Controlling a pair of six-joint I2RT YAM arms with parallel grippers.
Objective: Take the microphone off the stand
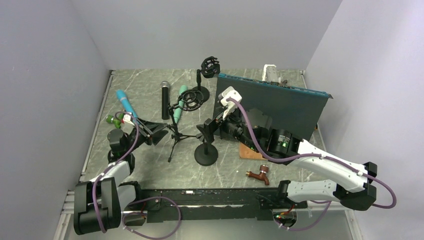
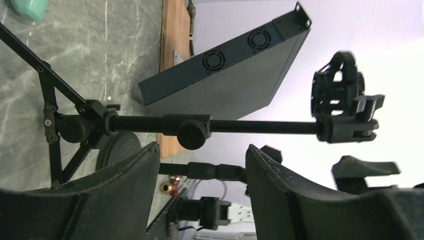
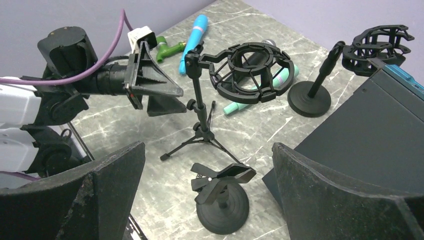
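Observation:
A black tripod stand [image 1: 176, 136] carries a black shock mount [image 1: 190, 100], which looks empty in the left wrist view [image 2: 340, 95]. A mint microphone [image 1: 177, 109] and a black microphone [image 1: 165, 100] lie on the table beside it; both show behind the mount in the right wrist view [image 3: 232, 106]. My left gripper [image 1: 154, 131] is open and empty, level with the tripod's pole [image 2: 250, 126], just left of it. My right gripper [image 1: 214, 126] is open and empty above a round-base clip stand [image 3: 222, 192], whose clip holds nothing.
A second round-base stand [image 1: 200, 93] with an empty shock mount stands at the back. A blue microphone [image 1: 125, 102] and a green fitting [image 1: 111, 119] lie far left. A dark rack box [image 1: 280, 102] leans at right. A brown tap [image 1: 259, 175] lies near the front edge.

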